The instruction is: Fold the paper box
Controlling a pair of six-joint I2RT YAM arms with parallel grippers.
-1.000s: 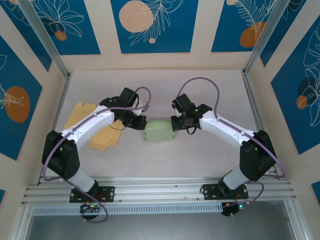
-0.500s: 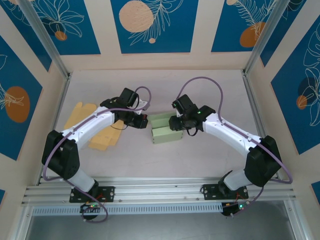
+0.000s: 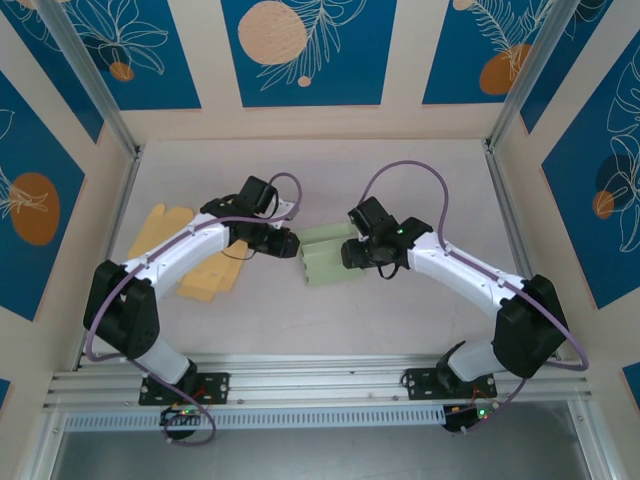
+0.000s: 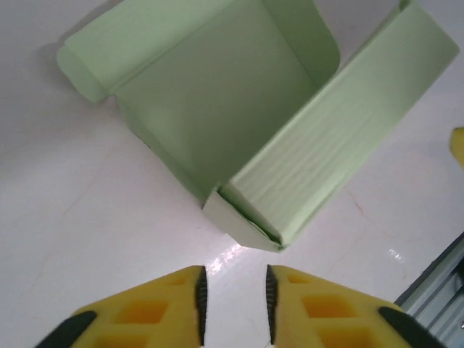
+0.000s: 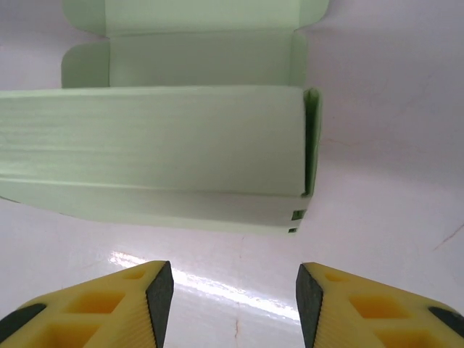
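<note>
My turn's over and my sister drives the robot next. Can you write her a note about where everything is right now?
Left claw: open a little, empty, pointing at a corner of the green paper box.
Right claw: open wider, empty, facing the box's long side.
Box: on the table between both claws, gripped by neither.
Yellow flat sheets: on the table's left side.
Done: box partly folded, one long wall up.
Left: the wide panel with its side tabs lies open; probably fold it over and tuck it in.
</note>
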